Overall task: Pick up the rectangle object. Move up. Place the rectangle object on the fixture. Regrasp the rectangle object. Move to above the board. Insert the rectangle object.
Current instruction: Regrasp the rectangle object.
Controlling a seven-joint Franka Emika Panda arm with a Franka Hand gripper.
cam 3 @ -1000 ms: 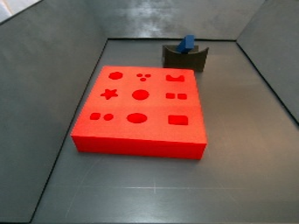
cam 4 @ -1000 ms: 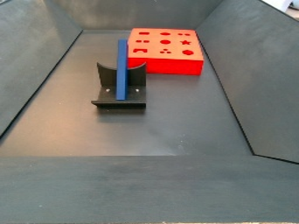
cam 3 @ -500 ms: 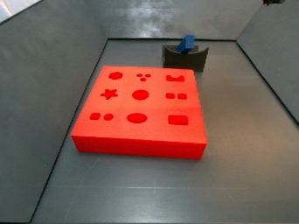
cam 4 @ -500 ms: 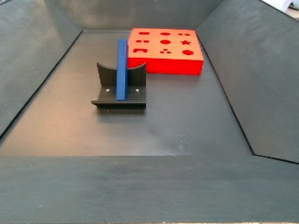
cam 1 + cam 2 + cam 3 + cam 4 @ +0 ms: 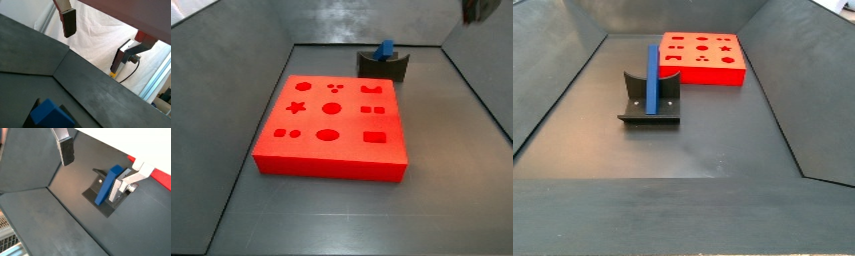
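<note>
- The bar [image 5: 652, 78] leans upright in the fixture [image 5: 649, 103], apart from the board [image 5: 703, 58] behind it.
- The tool [image 5: 100, 165] hangs well above the fixture, wide open and empty; its fingers [image 5: 65, 150] frame the bar in a wrist view.
- In a side view only a dark corner [image 5: 481, 9] of it shows.

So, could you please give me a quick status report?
Gripper open, empty, high above the floor. Blue bar resting in the fixture. Red board unobstructed.

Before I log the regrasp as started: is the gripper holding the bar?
No: the bar stands alone in the fixture, and the gripper is open, above it.
</note>
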